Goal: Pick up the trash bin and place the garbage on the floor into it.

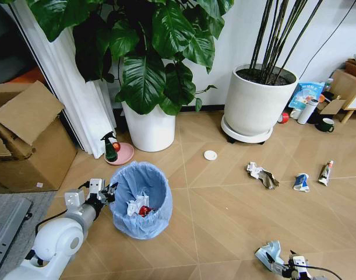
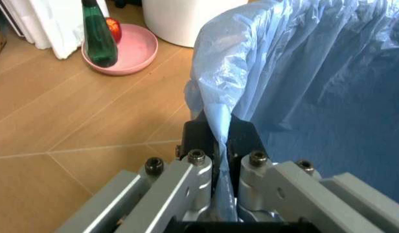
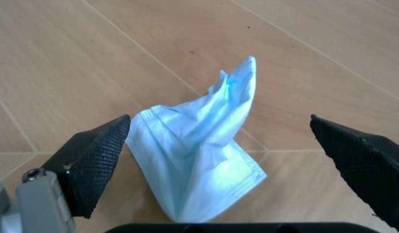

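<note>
The trash bin [image 1: 140, 201], lined with a light-blue bag [image 2: 303, 73], stands on the floor [image 1: 224, 216]. My left gripper [image 1: 110, 192] [image 2: 218, 141] is shut on its bag edge. Inside lie a white paper wad [image 1: 133, 207] and a red can [image 1: 144, 210]. At the lower right my right gripper [image 1: 284, 265] [image 3: 232, 165] hangs open over a crumpled light-blue face mask [image 1: 267, 253] [image 3: 199, 155], one finger on each side of it. More garbage lies beyond: a white disc lid [image 1: 210, 155], a crumpled wrapper [image 1: 261, 175], a blue-white wrapper [image 1: 301, 182] and a tube [image 1: 325, 172].
Two large white plant pots [image 1: 150, 128] [image 1: 258, 105] stand by the wall. A pink dish with a green spray bottle [image 1: 111, 149] sits behind the bin. Cardboard boxes [image 1: 26, 140] and a grey mat [image 1: 9, 221] are on the left; bottles and a mug [image 1: 325, 124] far right.
</note>
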Motion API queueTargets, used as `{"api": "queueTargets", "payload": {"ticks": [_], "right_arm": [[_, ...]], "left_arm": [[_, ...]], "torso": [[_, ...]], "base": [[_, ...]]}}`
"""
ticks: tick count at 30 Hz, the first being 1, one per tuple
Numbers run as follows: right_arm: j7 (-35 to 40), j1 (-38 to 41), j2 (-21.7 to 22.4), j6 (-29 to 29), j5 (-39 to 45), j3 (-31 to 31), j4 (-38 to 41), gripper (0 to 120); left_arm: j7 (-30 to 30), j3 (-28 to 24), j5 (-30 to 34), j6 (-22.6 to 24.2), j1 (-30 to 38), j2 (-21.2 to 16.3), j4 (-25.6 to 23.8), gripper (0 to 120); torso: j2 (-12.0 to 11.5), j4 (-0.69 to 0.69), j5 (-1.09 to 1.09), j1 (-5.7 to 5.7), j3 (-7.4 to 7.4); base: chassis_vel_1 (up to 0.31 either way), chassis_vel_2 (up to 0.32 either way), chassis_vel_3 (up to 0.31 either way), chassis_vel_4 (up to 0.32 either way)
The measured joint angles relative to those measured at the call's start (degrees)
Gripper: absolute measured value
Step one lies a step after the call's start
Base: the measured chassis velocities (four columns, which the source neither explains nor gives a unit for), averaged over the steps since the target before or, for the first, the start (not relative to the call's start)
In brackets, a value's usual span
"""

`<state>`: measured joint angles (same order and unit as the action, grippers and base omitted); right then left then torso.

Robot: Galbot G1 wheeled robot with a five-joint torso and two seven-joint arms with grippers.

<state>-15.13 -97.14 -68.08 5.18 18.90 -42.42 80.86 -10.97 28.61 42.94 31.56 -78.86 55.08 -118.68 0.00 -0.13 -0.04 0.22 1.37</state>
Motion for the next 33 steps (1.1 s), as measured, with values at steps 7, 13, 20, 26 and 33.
{"api": "queueTargets", "payload": {"ticks": [7,13,20,26,33], "right_arm": [[-0.3,4.2,-0.8,0.6,0.9,1.7,-4.7,97],[-0.2,5.5,-0.9,0.6,2.2,2.6,-6.8,77],[0.0,6.5,-1.0,1.2,2.6,3.1,-8.7,52],[0.1,6.9,-0.9,1.3,3.2,3.5,-9.7,32],[0.3,7.2,-0.9,1.3,3.5,3.8,-10.2,3]], "left_arm": [[-0.2,-0.5,-0.1,0.0,0.0,-0.4,-0.1,0],[-0.9,-0.8,0.1,-0.1,0.1,-0.8,-0.5,0],[-1.2,-1.0,0.2,0.0,0.2,-0.8,-0.5,0],[-1.5,-1.1,0.2,0.1,0.1,-0.6,-0.6,0],[-2.3,-1.1,0.2,0.2,-0.4,-0.6,-1.1,0]], "torso": [[0.0,0.01,0.0,0.0,0.0],[0.0,0.0,-0.01,0.0,0.0],[0.0,0.0,0.0,0.0,0.0],[0.0,0.0,-0.01,0.0,0.0],[0.0,0.0,0.0,0.0,0.0]], "base": [[0.0,0.0,0.0,0.0],[0.0,0.0,0.0,0.0],[0.0,0.0,0.0,0.0],[0.0,0.0,0.0,0.0],[0.0,0.0,0.0,0.0]]}}
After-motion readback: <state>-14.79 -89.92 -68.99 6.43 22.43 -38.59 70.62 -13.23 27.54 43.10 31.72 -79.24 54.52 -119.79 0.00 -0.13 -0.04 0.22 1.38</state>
